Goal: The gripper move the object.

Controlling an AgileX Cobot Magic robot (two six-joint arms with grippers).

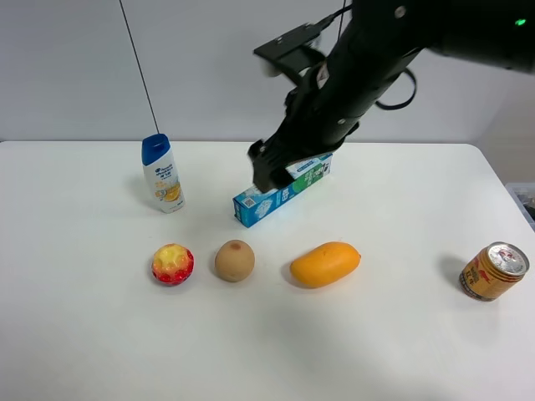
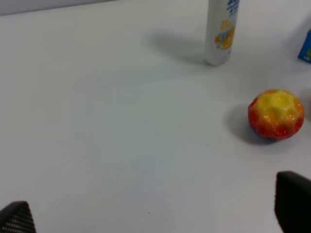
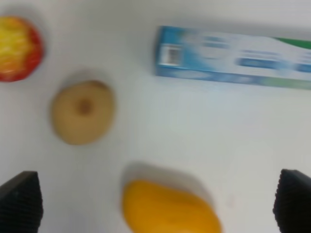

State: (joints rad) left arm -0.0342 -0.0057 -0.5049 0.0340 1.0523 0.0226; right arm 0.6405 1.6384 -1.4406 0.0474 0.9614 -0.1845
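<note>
hovering above and behind fruit [image 1: 235, 261] with right hand [image 1: 266, 170], jaws spread wide; probably nearer than left hand [image 2: 155, 216], likewise spread; round, no long axis.

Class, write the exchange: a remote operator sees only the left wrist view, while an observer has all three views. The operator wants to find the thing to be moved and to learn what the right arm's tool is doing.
Operator: My view shows a red-and-yellow bumpy ball and a white plastic bottle. Where is the thing to move?
Observer: The small round tan-brown fruit lies on the white table between that ball and an elongated orange mango, touching neither.
Operator: Does the right tool have it?
Observer: No. The right tool is open and empty, up in the air over the table.
</note>
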